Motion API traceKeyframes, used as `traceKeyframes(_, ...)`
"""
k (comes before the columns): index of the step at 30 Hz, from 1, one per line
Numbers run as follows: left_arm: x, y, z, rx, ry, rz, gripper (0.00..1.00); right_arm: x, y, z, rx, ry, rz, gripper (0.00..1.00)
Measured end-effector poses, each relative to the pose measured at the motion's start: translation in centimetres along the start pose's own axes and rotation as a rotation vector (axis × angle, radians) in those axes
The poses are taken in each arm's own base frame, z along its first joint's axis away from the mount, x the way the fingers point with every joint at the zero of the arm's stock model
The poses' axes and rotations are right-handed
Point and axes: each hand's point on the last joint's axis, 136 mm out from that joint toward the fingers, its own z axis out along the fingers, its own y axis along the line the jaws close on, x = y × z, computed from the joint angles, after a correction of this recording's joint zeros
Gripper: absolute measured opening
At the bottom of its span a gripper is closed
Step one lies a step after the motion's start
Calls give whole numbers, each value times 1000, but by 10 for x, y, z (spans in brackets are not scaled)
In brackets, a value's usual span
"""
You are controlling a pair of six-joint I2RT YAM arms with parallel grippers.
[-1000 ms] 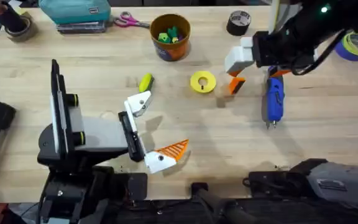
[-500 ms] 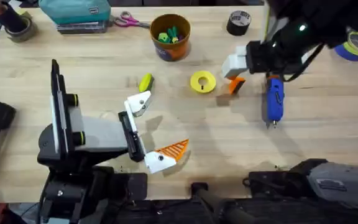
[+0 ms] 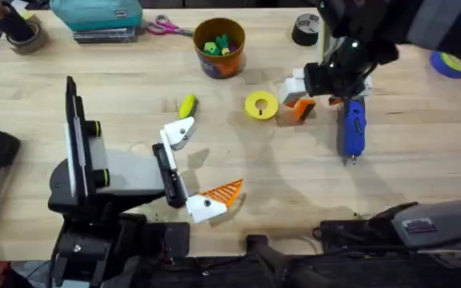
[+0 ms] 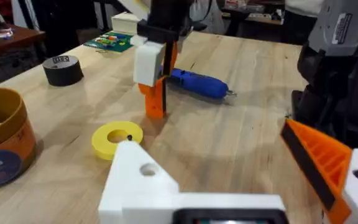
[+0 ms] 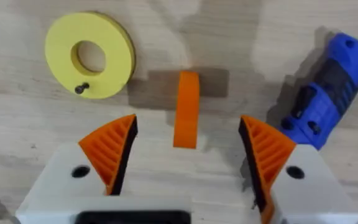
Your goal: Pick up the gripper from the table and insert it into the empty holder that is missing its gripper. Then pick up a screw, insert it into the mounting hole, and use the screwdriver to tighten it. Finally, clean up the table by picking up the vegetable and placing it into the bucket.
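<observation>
Right hand (image 5: 185, 165): you have it lowered over the orange gripper finger (image 5: 186, 109), pads spread wide, one on each side, neither touching.
Gripper finger: lies on the tabletop (image 3: 294, 176) between the yellow ring (image 3: 261, 106) and the blue screwdriver (image 3: 351, 128).
Left hand (image 3: 202, 172): is held spread above the tabletop; its bare white holder (image 3: 178, 132) points toward the yellow ring.
Vegetable (image 3: 187, 105): well left of the yellow ring.
Bucket (image 3: 219, 46): beyond the yellow ring.
</observation>
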Motion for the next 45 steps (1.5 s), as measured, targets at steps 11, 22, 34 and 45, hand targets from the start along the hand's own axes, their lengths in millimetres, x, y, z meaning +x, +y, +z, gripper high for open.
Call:
traceKeyframes(11, 0, 0, 0, 0, 0, 0, 986, -2, 3, 27, -8, 59, -1, 992)
traceKeyframes(22, 0, 0, 0, 0, 0, 0, 986, -2, 4, 29, -8, 66, 0, 688)
traceKeyframes(34, 0, 0, 0, 0, 0, 0, 986, -2, 3, 29, -8, 64, 1, 12)
traceKeyframes(45, 0, 0, 0, 0, 0, 0, 986, -2, 3, 24, -12, 53, 1, 10)
